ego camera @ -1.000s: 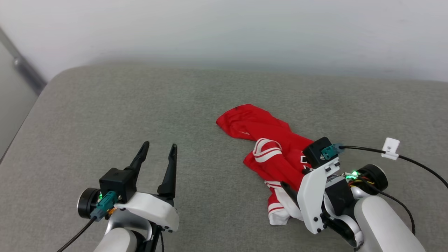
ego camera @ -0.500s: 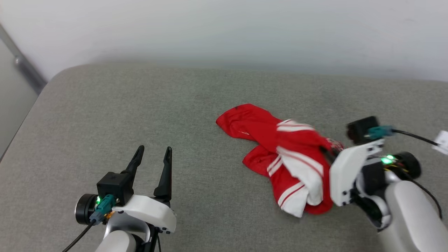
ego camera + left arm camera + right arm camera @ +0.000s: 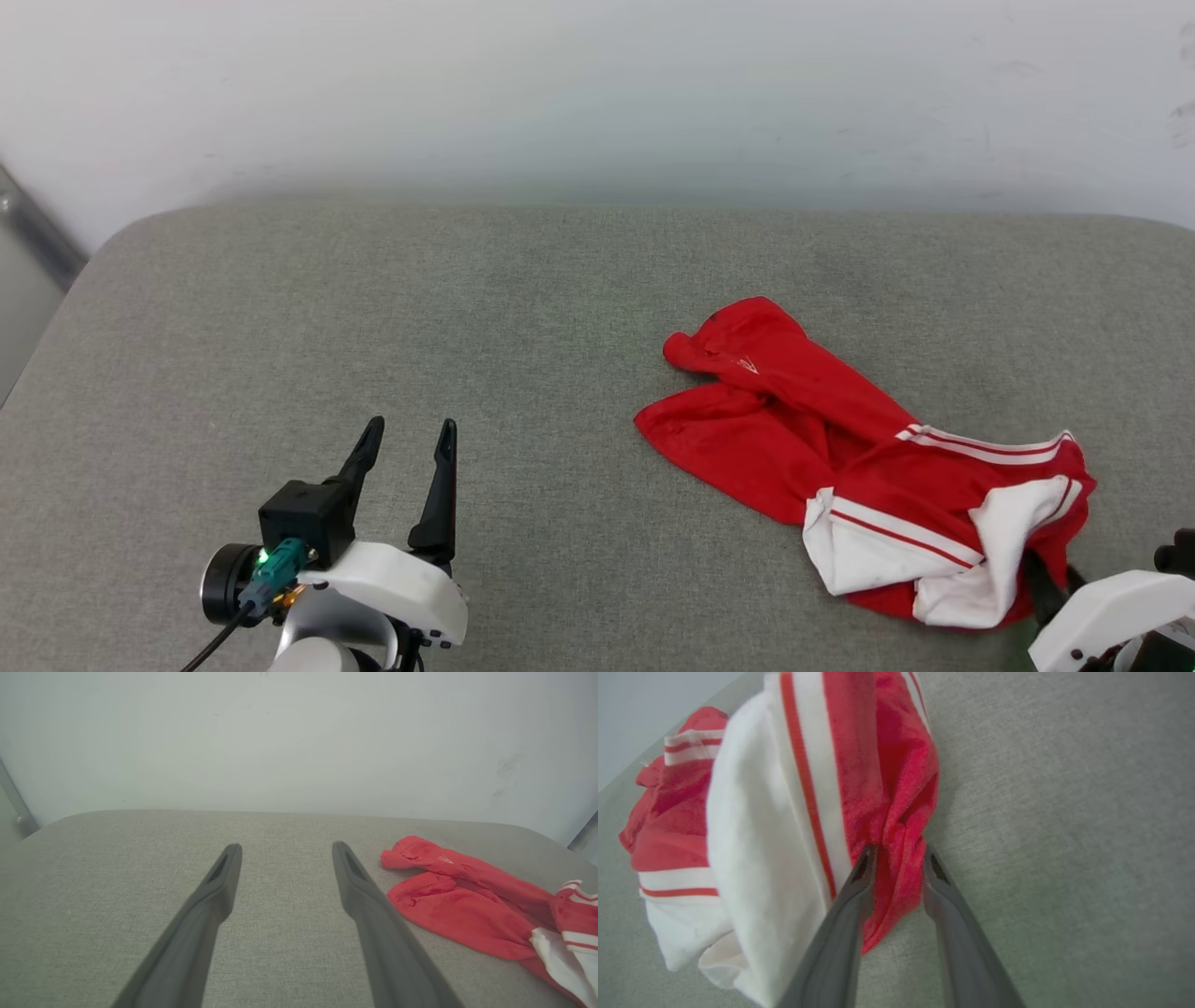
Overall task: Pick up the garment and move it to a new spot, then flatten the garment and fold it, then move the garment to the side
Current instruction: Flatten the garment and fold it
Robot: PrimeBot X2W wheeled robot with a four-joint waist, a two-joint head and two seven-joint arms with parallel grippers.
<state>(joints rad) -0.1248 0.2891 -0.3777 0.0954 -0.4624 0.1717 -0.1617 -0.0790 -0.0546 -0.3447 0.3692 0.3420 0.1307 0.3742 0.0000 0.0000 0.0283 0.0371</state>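
The garment (image 3: 803, 420) lay crumpled on the right half of the grey fabric surface (image 3: 373, 299). Its red body stretched from near the middle toward the near right corner. The white sleeves with their red stripes (two bands showed in the head view) were bunched at that near right end.

The right end effector (image 3: 899, 854) was about half open and opening around a fold of red cloth at the bunched end. In the right wrist view the fold lay between the two dark fingers (image 3: 850, 905), and a white striped sleeve hung just beside the left one. In the head view its white housing sat at the lower right corner, touching the edge of the garment. Whether the bunched end was lifted clear of the surface, I could not tell.

The left end effector (image 3: 409, 429) was at the near left, well apart from the garment, with its fingers spread wide over bare grey fabric. A green light glowed at its wrist. In the left wrist view the garment (image 3: 458, 910) lay to the right of the fingers. A pale wall (image 3: 597, 93) stood behind the far edge of the surface.
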